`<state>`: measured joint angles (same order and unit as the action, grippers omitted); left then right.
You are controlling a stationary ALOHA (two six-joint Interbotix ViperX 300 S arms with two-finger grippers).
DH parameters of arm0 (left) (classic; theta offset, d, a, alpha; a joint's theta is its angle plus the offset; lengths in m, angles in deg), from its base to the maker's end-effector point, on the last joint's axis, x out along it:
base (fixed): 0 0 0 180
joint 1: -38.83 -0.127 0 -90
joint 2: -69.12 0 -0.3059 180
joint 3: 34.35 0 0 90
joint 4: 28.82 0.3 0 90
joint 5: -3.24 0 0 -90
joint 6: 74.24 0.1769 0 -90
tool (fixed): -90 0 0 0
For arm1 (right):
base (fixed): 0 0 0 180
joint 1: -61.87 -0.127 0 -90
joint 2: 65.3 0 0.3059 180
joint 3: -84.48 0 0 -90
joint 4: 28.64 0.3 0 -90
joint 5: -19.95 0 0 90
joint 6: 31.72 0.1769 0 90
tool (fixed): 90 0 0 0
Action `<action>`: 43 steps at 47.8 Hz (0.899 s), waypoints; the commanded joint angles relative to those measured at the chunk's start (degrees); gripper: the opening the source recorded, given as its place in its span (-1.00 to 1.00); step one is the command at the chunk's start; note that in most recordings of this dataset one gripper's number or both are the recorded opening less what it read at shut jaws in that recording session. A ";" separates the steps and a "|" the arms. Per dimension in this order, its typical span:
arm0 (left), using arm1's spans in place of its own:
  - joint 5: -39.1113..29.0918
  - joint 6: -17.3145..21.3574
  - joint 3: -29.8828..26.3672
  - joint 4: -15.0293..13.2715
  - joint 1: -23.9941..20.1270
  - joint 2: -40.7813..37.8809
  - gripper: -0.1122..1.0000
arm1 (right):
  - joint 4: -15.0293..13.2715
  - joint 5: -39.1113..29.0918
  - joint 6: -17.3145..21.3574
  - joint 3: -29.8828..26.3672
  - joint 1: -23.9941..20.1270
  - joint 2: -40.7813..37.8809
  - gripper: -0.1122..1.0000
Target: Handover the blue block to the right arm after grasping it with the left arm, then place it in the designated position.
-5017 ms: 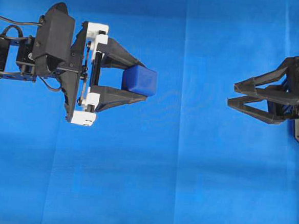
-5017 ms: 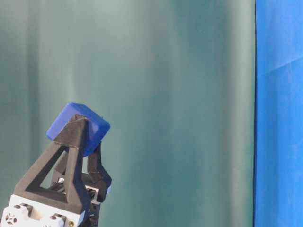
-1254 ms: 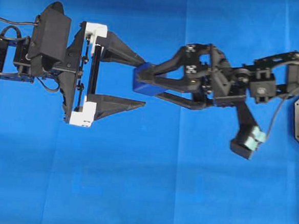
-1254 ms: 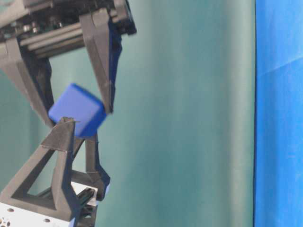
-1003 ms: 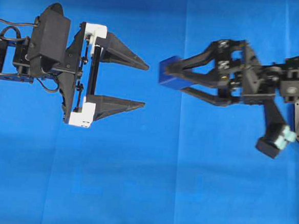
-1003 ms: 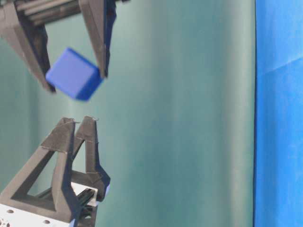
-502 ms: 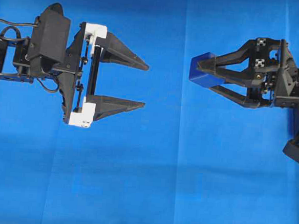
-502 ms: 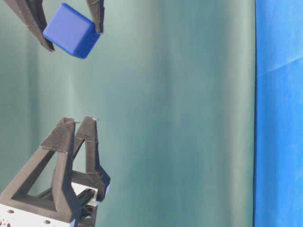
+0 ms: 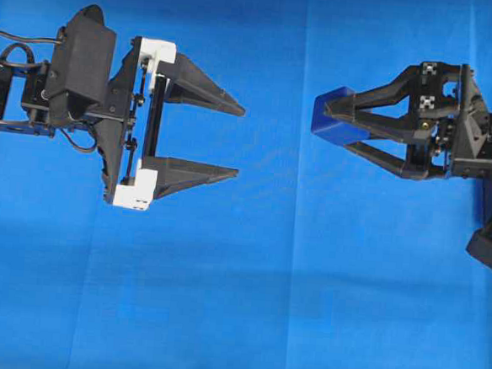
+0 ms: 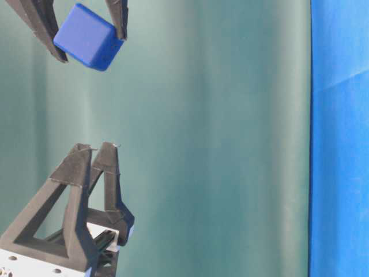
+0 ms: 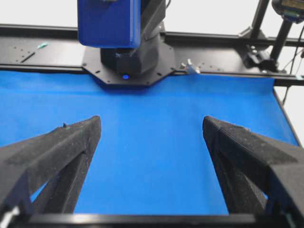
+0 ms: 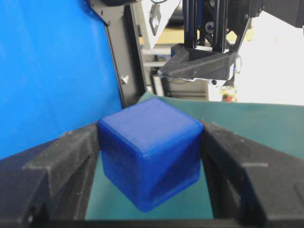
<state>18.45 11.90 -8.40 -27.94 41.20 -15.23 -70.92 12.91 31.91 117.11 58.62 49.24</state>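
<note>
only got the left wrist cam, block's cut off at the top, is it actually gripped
Observer: Yes. In the right wrist view both fingers press opposite faces of the block.
Operator: is my left gripper clear of it
Observer: Overhead, the left gripper is open and empty, with bare cloth between it and the block.
Operator: block sitting square
Observer: No. At table level it hangs tilted, one corner lowest.

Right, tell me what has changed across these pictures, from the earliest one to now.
The blue block changed hands: the left end effector let it go and stands open, and the right end effector gripped it and drew back toward the right of the overhead view, away from the left one. The left arm stayed where it was, and the blue cloth is unchanged.
</note>
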 commanded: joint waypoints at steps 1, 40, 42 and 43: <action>0.70 0.09 -0.70 0.09 0.09 1.32 0.86 | 2.81 0.35 1.67 -0.70 -0.09 0.44 0.20; 0.26 0.79 -0.62 0.09 0.09 1.23 0.86 | 10.37 -2.99 44.82 -0.35 -0.09 2.64 0.20; 0.35 0.79 -0.62 0.09 0.09 1.32 0.86 | 10.37 -3.52 47.20 -0.35 -0.18 2.64 0.20; 0.26 0.79 -0.62 0.09 0.09 1.23 0.86 | 10.37 -3.69 48.34 -0.35 -0.18 2.64 0.20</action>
<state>18.45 12.60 -8.40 -27.94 41.20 -15.23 -60.72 9.57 77.79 117.37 58.53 51.62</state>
